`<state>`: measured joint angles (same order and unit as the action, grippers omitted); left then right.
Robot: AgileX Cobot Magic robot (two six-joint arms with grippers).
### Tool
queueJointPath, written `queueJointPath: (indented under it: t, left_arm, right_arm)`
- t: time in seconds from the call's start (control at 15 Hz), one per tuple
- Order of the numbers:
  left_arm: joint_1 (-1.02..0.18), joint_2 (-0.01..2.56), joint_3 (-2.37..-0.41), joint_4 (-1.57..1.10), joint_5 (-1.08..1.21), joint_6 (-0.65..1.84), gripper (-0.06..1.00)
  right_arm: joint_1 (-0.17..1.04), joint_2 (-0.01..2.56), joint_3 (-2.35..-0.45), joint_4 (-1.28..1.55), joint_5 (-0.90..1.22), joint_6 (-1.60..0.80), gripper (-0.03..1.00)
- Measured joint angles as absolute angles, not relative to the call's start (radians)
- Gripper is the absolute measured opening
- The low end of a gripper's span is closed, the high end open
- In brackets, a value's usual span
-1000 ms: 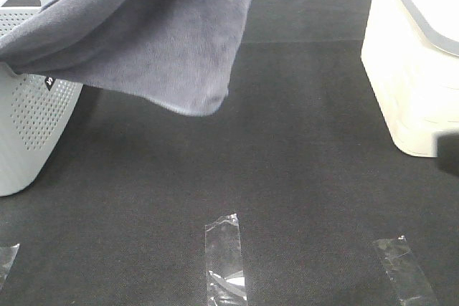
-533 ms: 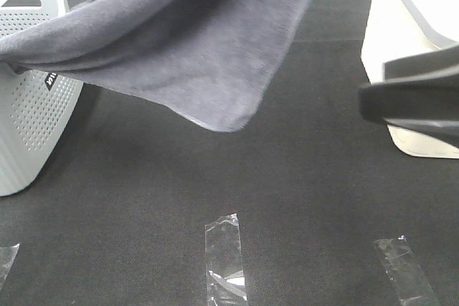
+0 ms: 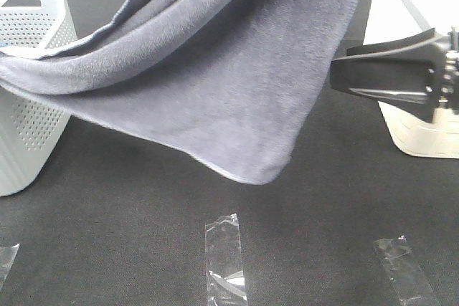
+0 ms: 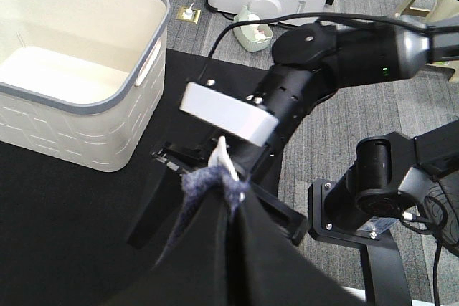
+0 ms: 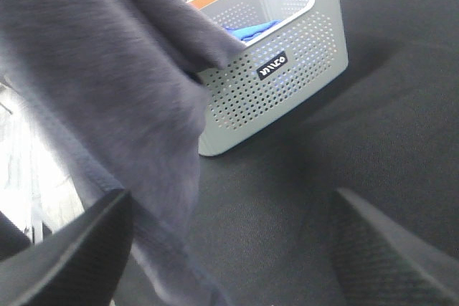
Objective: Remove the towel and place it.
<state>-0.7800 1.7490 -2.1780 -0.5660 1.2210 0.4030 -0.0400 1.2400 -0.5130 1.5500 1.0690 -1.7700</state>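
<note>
On the left gripper (image 4: 231, 213), fingers pressed together, pinching a bunched corner of the towel (image 3: 215, 84) right beside its small white tag (image 4: 224, 160). That corner held high, well above the grey basket (image 3: 29, 141) and off to the side of it.

From there, towel slung downward as a broad sagging sheet, its far end lying across the basket's rim and covering part of the perforated wall. Lowest hemmed corner hanging free in the air, clear of the black mat (image 3: 143, 249), out beyond the basket toward the middle of the mat.

On the right gripper (image 3: 343, 77), fingers spread wide, nothing clamped between them. Tips level with the hanging sheet, just beside the towel edge that faces away from the basket; touching or apart, impossible to tell. In its own wrist view, towel falling close by one black finger (image 5: 72, 249), the other finger well clear of the cloth.

Inside the basket, a bright blue cloth (image 5: 247, 31), glimpsed through the open top past the towel's fold. Small black label (image 5: 272, 67) on the basket's outer wall.

Cream bin (image 3: 423, 137) with a grey rim, across the mat from the basket, behind the right gripper. Strips of clear tape (image 3: 224, 259) stuck to the mat, nearer the camera than the basket.
</note>
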Motion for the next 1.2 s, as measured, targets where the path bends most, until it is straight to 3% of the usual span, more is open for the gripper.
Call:
queueJointPath:
  t: [0.13, 0.53, 1.2]
  left_arm:
    - [-0.78, 1.749, -2.178, -0.566, 1.221, 0.403, 0.0]
    - [-0.78, 1.749, -2.178, -0.566, 1.221, 0.403, 0.0]
    - [-0.78, 1.749, -2.178, -0.343, 1.221, 0.384, 0.0]
  right_arm:
    - [-0.038, 1.291, -0.513, 1.571, 1.1, -1.779, 0.71]
    - [0.243, 1.361, -0.513, 1.642, 0.934, -1.887, 0.71]
    - [0.254, 1.361, -0.513, 1.483, 1.056, -1.791, 0.45]
